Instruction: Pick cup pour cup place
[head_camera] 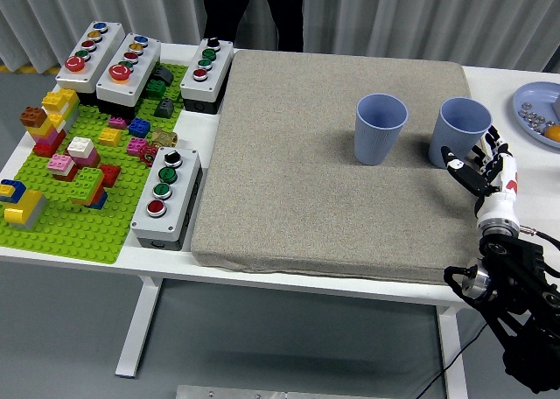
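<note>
Two blue-grey cups stand upright on the grey mat [324, 180]. The left cup [380, 129] is near the mat's middle right. The right cup [462, 132] is by the mat's right edge. My right hand [484, 164] comes up from the lower right, fingers spread and empty, just in front of and to the right of the right cup, close to its wall. I cannot tell whether it touches. My left arm is out of view.
A green brick baseplate [74, 215] with coloured bricks lies at the left, with several button boxes [168, 198] around it. A blue plate [542, 110] with small items sits at the far right. A person in dark clothes [254, 10] stands behind the table.
</note>
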### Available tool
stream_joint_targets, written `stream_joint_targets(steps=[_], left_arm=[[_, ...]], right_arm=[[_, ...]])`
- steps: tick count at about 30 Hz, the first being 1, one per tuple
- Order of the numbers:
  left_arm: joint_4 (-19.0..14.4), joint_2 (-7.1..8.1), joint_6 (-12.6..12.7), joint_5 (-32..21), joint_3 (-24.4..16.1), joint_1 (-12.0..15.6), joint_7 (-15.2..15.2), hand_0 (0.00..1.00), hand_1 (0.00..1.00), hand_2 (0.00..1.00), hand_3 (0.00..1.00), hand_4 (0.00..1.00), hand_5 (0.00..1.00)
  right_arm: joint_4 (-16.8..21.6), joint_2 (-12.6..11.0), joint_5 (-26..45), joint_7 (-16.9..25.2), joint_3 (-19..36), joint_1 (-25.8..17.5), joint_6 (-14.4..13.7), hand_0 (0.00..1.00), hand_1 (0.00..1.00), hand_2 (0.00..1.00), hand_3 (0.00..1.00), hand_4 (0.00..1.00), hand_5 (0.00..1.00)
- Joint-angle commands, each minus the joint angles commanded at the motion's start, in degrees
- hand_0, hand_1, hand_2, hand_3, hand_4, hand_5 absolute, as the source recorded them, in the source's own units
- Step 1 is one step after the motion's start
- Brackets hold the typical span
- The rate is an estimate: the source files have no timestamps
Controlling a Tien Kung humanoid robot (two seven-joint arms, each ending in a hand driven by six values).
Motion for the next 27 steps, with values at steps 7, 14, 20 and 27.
stream_joint_targets(steps=[7,14,20,27], left_arm=[[0.00,0.01,-0.01,-0.15,0.20,-0.10,-0.04,0.747,0.807,0.844,0.760,0.509,0.961],[0.00,0.01,0.01,-0.10,0.24,-0.04,-0.01,0.748,0.807,0.845,0.761,0.510,0.962],[0.00,-0.03,-0.02,-0.26,0.55,-0.03,-0.04,0.750,0.808,0.845,0.761,0.509,0.961],[0.00,0.00,-0.05,-0.44,0.85,-0.05,-0.08,0.750,0.809,0.845,0.761,0.510,0.963]], right_arm=[[-0.44,0.12,-0.13,-0.32,0.05,0.50,0.00,0.946,0.846,0.956,0.929,0.890,0.342],[-0.96,0.28,-0.11,-0.45,0.27,0.80,0.00,0.942,0.847,0.956,0.929,0.891,0.343],[-1.44,0.37,0.07,-0.46,0.20,1.31,0.00,0.939,0.846,0.957,0.930,0.890,0.346],[-1.57,0.55,-0.07,-0.62,0.16,1.60,0.00,0.938,0.846,0.955,0.930,0.889,0.344]])
